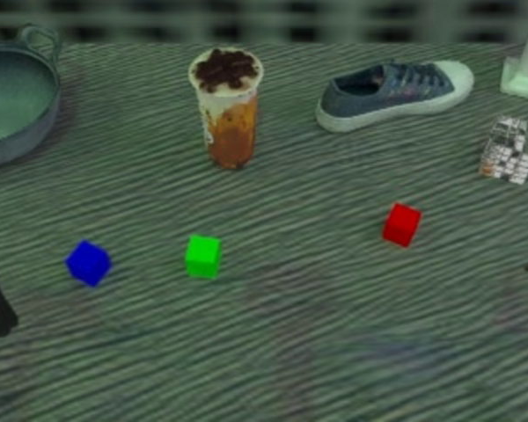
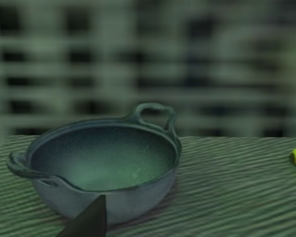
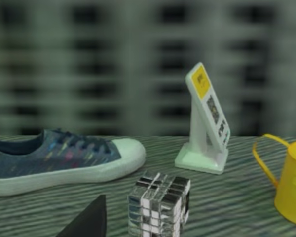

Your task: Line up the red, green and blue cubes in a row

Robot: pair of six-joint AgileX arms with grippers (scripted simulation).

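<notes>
3 cubes sit in front of the drink cup [image 1: 227, 105]: blue cube [image 1: 88, 263] front-left, green cube [image 1: 202, 257] just front, red cube [image 1: 401, 224] front-right; prob. light, rigid, pinch opposite flat faces; grippers' state: can't tell.

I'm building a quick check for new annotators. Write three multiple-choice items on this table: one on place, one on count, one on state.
1. Which small cube lies nearest the table's right side?
A. blue B. green C. red

2. How many handles show on the pot?
A. two B. none C. four

3. How does the drink cup stand?
A. tipped over B. upright C. upside down

Key: 1 C, the red cube sits right of the green cube and blue cube. 2 A, the pot shows two loops. 3 B, the drink cup stands with its topping uppermost.
</notes>
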